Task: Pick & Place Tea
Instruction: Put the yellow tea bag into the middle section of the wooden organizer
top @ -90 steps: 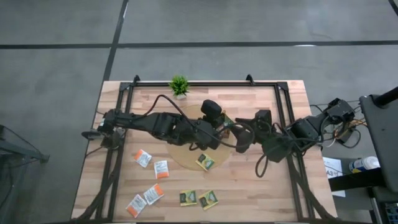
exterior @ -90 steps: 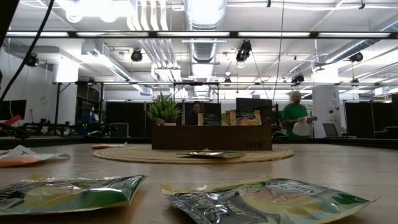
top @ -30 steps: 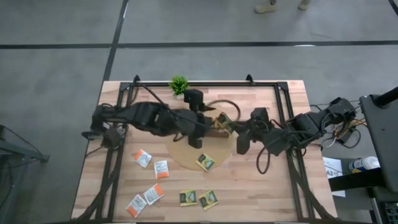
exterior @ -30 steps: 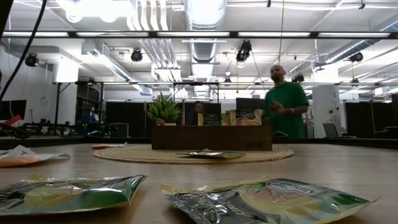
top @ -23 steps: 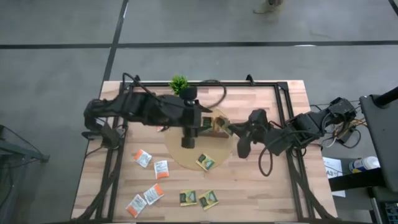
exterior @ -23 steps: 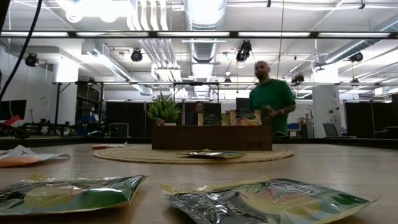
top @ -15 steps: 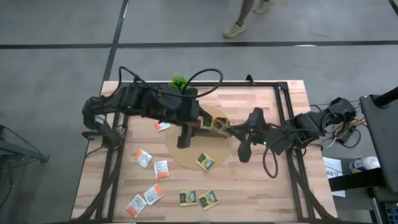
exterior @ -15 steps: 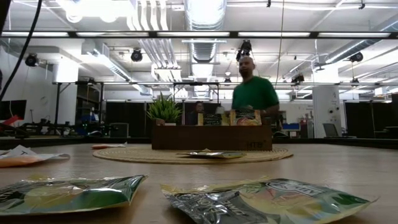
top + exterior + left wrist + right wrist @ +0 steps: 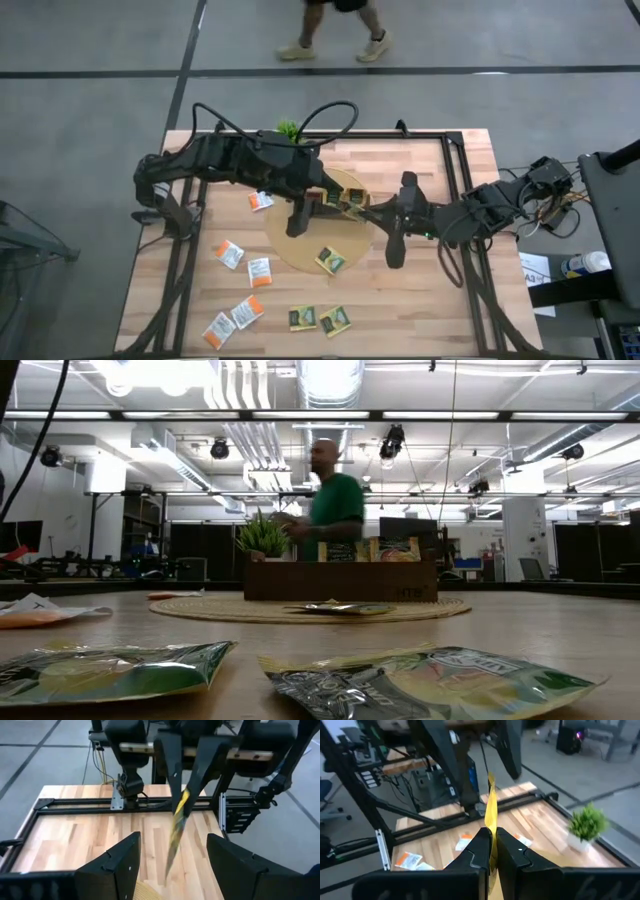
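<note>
My right gripper [image 9: 493,851] is shut on a dark green-and-yellow tea sachet [image 9: 176,822], high above the brown tray [image 9: 340,580] on the round mat [image 9: 300,250]. My left gripper [image 9: 176,865] faces it from the table's left, open. Its fingers stand on either side of the sachet's free end without touching it. In the high view the two grippers meet over the tray, left [image 9: 328,198] and right [image 9: 364,206]. More sachets lie flat on the table: white-and-orange ones [image 9: 229,254] near the left, green ones [image 9: 303,318] near the front edge, one [image 9: 331,261] on the mat. My right gripper pinches one end of the sachet [image 9: 491,831] between its two fingers. The fingers come about level from the table's right. The sachet is lifted clear, turned edge-on, and sticks out ahead of the fingers toward my left gripper, slanting a little down.
A small potted plant [image 9: 265,538] stands at the far edge, half hidden by my left arm in the high view. A white-and-orange sachet [image 9: 260,201] lies beside the mat. A person [image 9: 330,500] walks past beyond the table. A black frame [image 9: 460,180] borders the table.
My left arm has swung toward the far edge and its gripper has rolled, opening. My right gripper has rolled too, turning the held sachet. The white-and-orange sachet beside the mat has come out from under my left arm. The person has walked leftward behind the table.
</note>
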